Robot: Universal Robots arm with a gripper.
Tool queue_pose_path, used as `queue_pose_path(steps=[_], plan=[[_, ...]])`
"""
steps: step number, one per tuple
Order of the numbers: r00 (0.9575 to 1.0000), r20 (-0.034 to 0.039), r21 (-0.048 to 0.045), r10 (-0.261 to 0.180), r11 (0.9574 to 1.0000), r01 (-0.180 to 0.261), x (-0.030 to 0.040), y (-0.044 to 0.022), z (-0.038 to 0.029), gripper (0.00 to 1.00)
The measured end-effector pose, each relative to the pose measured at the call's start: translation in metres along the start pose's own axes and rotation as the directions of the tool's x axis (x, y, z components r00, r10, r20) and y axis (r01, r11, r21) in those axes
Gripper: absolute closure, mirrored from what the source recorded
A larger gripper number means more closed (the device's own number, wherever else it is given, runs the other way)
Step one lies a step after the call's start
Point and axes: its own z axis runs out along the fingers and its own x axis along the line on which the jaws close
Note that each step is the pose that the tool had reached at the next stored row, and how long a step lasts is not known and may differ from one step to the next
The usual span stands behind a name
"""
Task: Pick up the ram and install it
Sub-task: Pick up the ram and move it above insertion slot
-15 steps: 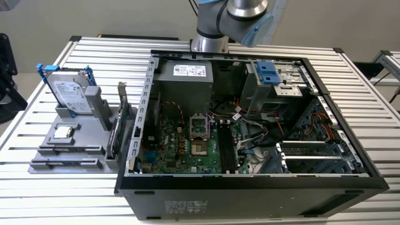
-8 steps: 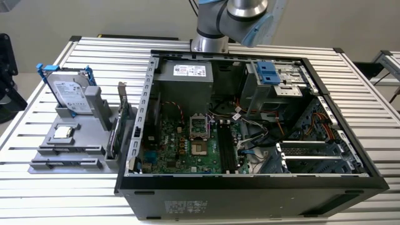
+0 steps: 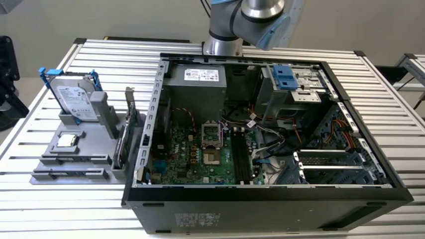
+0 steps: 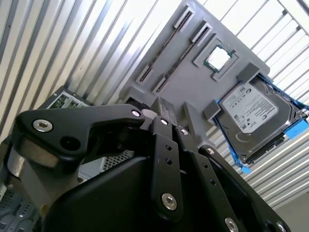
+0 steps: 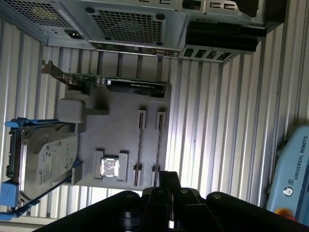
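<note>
At the exterior view's left, a grey moulded holder (image 3: 89, 149) with stepped edges carries a silver boxy hard drive (image 3: 69, 97) that stands on edge in blue rails. A small square processor chip (image 3: 66, 141) with a shiny lid lies flat just in front of the drive. A green card (image 3: 131, 124) with a metal bracket stands upright at the holder's side nearest the case. The open computer case (image 3: 265, 209) in the middle is dark sheet metal. Inside it are a green motherboard (image 3: 192, 154), a grey power supply box (image 3: 196, 82), loose coloured wires and a blue plastic latch (image 3: 284, 77).

Where the ram sits I cannot tell. The holder's two long slots (image 5: 140, 140) read as thin dark lines, and the motherboard's memory slots (image 3: 242, 159) are dark strips.

The arm (image 3: 249, 20), smooth grey metal with a pale blue cap, rises behind the rear of the case. In both wrist views the black gripper (image 5: 169, 179) hangs well above the holder. Its linkages converge and the pincer is drawn narrow, fingertips (image 4: 162, 107) together.

Everything rests on a table (image 3: 391, 89) of ribbed aluminium slats, with a plain pale wall behind it.
</note>
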Motion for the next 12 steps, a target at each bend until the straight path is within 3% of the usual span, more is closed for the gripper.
queue_pose_path(steps=[12], plan=[[0.9985,0.0026,0.0004,0.055,0.9985,-0.055,0.0,-0.0001,0.0,1.0]])
